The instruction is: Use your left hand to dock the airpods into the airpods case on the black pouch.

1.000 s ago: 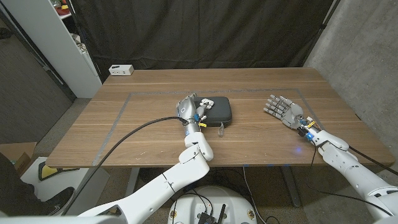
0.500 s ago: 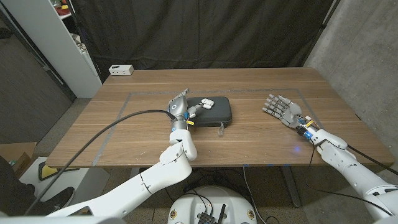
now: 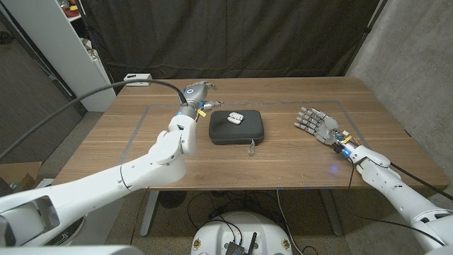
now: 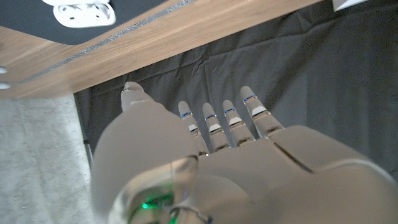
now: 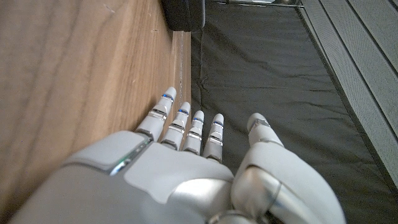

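Observation:
The black pouch (image 3: 236, 127) lies at the middle of the wooden table (image 3: 297, 163). Near its middle sits the white airpods case (image 3: 234, 117), lid open; I cannot tell whether the earbuds are inside. My left hand (image 3: 196, 93) hovers above the table, left of and behind the pouch, fingers spread and holding nothing. In the left wrist view that hand (image 4: 205, 162) has its fingers stretched out, and the case (image 4: 84, 9) on the pouch (image 4: 31, 18) lies apart from it. My right hand (image 3: 316, 120) waits with straight, empty fingers right of the pouch, also seen as the right hand (image 5: 180, 168).
A small white box (image 3: 136, 78) stands at the table's back left edge. A white shelf unit (image 3: 64, 49) rises left of the table. Grey tape (image 3: 134, 134) outlines a rectangle on the wood. The pouch's zipper strap (image 3: 253, 147) trails toward the front.
My left hand has lifted off the pouch's left end and swung back and to the left, away from the case. The right hand has barely moved.

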Action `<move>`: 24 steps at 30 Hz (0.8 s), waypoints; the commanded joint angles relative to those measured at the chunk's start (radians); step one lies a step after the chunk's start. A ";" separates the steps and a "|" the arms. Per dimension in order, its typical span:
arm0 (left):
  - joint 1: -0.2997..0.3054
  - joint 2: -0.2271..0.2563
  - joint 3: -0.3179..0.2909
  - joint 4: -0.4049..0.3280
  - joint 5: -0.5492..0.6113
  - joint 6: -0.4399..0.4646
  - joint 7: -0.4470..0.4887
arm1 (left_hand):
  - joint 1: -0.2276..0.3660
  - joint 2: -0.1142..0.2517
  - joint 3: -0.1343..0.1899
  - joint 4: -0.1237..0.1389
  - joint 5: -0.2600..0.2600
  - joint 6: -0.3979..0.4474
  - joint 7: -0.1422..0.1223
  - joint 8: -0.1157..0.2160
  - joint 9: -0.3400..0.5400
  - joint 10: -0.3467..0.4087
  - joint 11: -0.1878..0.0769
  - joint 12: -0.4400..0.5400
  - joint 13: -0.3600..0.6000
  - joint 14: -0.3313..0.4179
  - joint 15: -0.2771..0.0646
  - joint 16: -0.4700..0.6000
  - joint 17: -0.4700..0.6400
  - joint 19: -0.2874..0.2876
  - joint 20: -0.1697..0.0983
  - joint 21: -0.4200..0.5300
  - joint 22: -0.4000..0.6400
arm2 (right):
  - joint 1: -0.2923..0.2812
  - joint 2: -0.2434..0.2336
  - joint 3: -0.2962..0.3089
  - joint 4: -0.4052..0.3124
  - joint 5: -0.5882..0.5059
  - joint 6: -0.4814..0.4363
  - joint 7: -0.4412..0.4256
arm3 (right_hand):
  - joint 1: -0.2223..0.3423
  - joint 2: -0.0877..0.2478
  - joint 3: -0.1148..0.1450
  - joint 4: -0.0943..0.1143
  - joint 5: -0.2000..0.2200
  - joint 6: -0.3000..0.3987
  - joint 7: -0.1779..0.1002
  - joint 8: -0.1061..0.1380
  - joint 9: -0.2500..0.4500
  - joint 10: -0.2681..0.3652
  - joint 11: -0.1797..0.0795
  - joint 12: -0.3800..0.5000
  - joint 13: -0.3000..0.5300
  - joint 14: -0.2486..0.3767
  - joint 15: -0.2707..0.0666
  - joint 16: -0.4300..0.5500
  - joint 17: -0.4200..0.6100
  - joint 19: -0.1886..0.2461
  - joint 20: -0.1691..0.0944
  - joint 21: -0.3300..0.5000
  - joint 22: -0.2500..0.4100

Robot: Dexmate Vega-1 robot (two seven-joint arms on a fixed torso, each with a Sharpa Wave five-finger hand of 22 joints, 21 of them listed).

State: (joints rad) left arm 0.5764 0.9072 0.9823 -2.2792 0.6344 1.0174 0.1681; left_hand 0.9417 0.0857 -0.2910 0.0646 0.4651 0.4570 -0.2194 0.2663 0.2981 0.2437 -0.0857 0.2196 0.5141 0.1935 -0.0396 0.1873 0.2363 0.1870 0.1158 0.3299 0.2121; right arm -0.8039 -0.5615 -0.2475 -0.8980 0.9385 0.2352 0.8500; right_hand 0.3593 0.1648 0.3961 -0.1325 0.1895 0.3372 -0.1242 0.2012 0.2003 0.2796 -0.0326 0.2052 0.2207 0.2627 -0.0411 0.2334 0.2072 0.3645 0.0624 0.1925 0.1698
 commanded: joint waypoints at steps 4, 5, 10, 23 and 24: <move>-0.264 0.073 -0.044 0.041 0.174 -0.377 -0.900 | 0.042 0.000 -0.015 -0.012 0.033 0.016 -0.001 -0.019 -0.017 -0.046 -0.003 -0.017 -0.016 -0.078 -0.035 -0.014 -0.017 -0.059 0.008 -0.030 -0.008 | -0.056 -0.039 -0.026 -0.146 -0.024 -0.003 -0.049 | 0.008 0.001 0.004 0.003 0.004 0.011 0.005 0.003 0.000 0.006 0.003 0.005 0.003 0.006 -0.069 0.005 0.004 -0.001 0.006 0.004 0.005; -0.272 0.064 -0.054 0.058 0.176 -0.414 -0.923 | 0.050 0.002 -0.016 -0.014 0.039 0.021 -0.001 -0.022 -0.021 -0.055 0.012 -0.019 -0.020 -0.090 -0.033 -0.013 -0.021 -0.064 0.006 -0.035 -0.010 | -0.062 -0.044 -0.029 -0.161 -0.025 -0.011 -0.056 | 0.008 0.001 0.003 0.004 0.004 0.012 0.005 0.003 0.000 0.006 0.003 0.005 0.003 0.006 -0.069 0.005 0.004 -0.002 0.007 0.004 0.005; -0.298 0.009 -0.101 0.146 0.161 -0.561 -0.993 | 0.058 0.008 -0.016 -0.015 0.046 0.037 0.000 -0.021 -0.025 -0.058 0.018 -0.018 -0.024 -0.105 -0.028 -0.013 -0.025 -0.066 0.008 -0.038 -0.011 | -0.098 -0.068 -0.033 -0.252 -0.019 -0.042 -0.103 | 0.007 0.001 0.003 0.004 0.004 0.012 0.005 0.003 0.000 0.005 0.005 0.005 0.003 0.005 -0.066 0.005 0.005 -0.003 0.008 0.003 0.005; -0.387 -0.105 -0.131 0.322 0.154 -0.815 -1.162 | 0.083 -0.001 -0.030 -0.024 0.071 0.098 0.000 -0.018 -0.042 -0.094 0.028 -0.022 -0.042 -0.158 -0.002 -0.013 -0.039 -0.077 0.018 -0.050 -0.014 | -0.131 -0.098 -0.038 -0.332 -0.002 -0.071 -0.152 | 0.005 0.001 0.003 0.006 0.003 0.013 0.011 0.002 0.000 0.005 0.005 0.005 0.003 0.003 -0.062 0.005 0.006 -0.005 0.010 0.003 0.006; -0.387 -0.112 -0.132 0.332 0.156 -0.824 -1.160 | 0.083 -0.002 -0.030 -0.024 0.071 0.098 0.000 -0.018 -0.043 -0.096 0.027 -0.022 -0.043 -0.160 -0.001 -0.013 -0.039 -0.077 0.018 -0.050 -0.014 | -0.132 -0.097 -0.038 -0.334 0.002 -0.075 -0.154 | 0.005 0.001 0.003 0.006 0.003 0.012 0.012 0.002 0.000 0.005 0.005 0.005 0.003 0.003 -0.062 0.005 0.006 -0.006 0.010 0.003 0.006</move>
State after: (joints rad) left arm 0.2551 0.8714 0.8791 -2.0694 0.7826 0.3799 -0.7456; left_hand 1.0137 0.0922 -0.3118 0.0438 0.5293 0.5429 -0.2196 0.2479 0.2552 0.1555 -0.0579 0.1994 0.4726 0.0423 -0.0377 0.1761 0.1953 0.1195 0.1301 0.2828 0.1949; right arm -0.9085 -0.6370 -0.2783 -1.1624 0.9262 0.1851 0.7314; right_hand 0.3593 0.1648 0.3959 -0.1324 0.1895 0.3458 -0.1156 0.2012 0.2003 0.2796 -0.0326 0.2052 0.2207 0.2627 -0.0411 0.2334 0.2108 0.3591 0.0677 0.1919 0.1698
